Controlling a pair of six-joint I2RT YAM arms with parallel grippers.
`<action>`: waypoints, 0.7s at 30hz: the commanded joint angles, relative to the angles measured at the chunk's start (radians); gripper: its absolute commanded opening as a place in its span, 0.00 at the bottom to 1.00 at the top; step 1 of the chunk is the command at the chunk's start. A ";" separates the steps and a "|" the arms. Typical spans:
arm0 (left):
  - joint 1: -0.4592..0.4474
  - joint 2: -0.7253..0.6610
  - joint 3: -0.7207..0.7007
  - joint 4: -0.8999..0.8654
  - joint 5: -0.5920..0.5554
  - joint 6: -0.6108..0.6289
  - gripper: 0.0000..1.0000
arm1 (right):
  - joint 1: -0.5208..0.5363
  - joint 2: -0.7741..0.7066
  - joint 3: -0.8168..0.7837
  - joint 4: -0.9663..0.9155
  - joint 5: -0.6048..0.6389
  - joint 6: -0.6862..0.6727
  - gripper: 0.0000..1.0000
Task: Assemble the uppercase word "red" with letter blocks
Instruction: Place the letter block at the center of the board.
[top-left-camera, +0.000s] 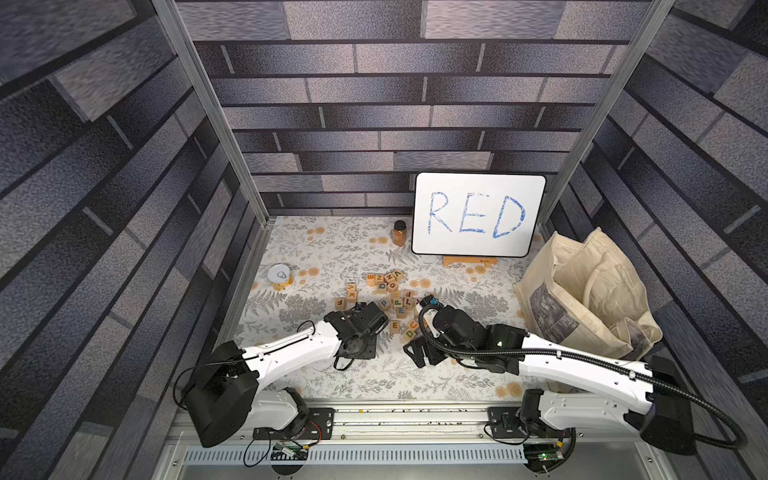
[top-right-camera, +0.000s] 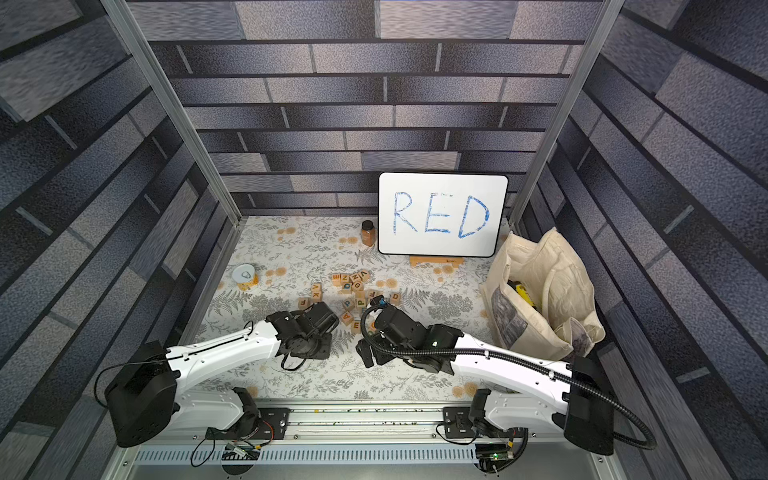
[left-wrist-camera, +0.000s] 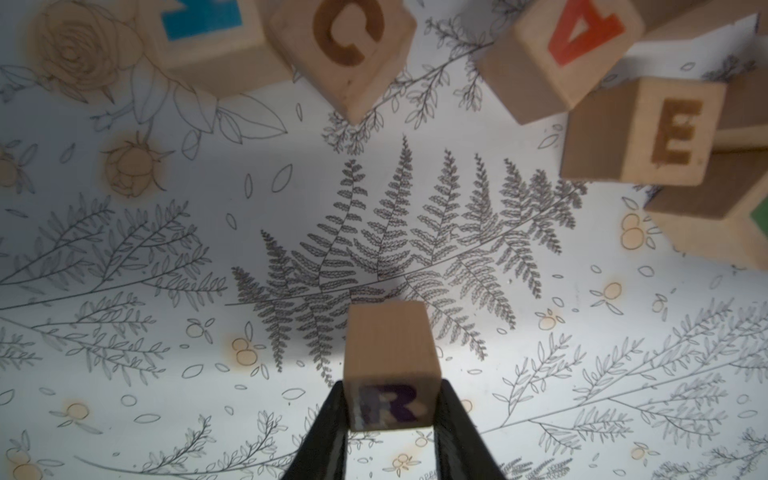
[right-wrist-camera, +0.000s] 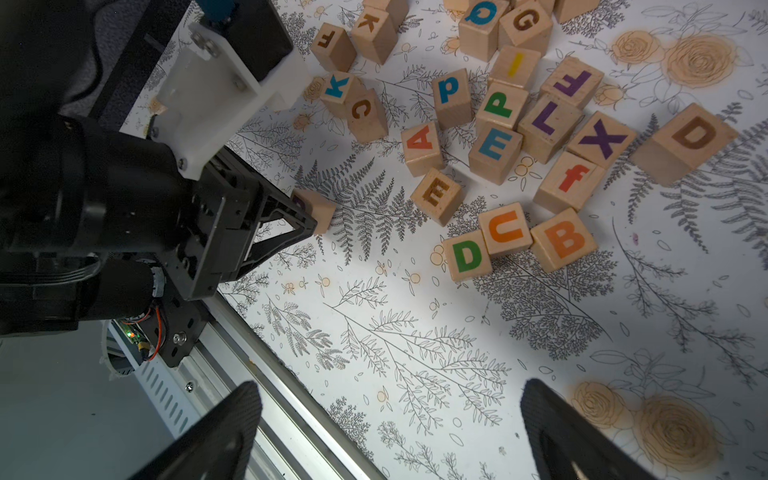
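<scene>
On the floral table cover (right-wrist-camera: 415, 353), the pile of letter blocks (top-left-camera: 395, 295) is seen just beyond 2 grippers. The right gripper (right-wrist-camera: 390, 386) is held wide apart and empty, the green D block (right-wrist-camera: 467, 255) and blue E block (right-wrist-camera: 494, 153) lying ahead of it. The left gripper (left-wrist-camera: 392, 388) is clamped on the R block (left-wrist-camera: 388, 353), clear of the pile, across 2 opposite faces. The cubes are judged light, rigid and smooth; flat parallel faces are best pinched squarely.
</scene>
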 joint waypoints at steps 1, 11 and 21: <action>-0.010 -0.015 -0.021 0.013 0.007 -0.024 0.19 | 0.016 0.010 -0.011 0.010 0.027 0.019 1.00; -0.011 -0.009 -0.045 0.036 0.018 -0.041 0.32 | 0.021 0.024 0.003 0.004 0.036 0.018 1.00; -0.004 -0.026 -0.039 0.034 0.015 -0.033 0.51 | 0.022 0.033 0.018 -0.003 0.049 0.016 1.00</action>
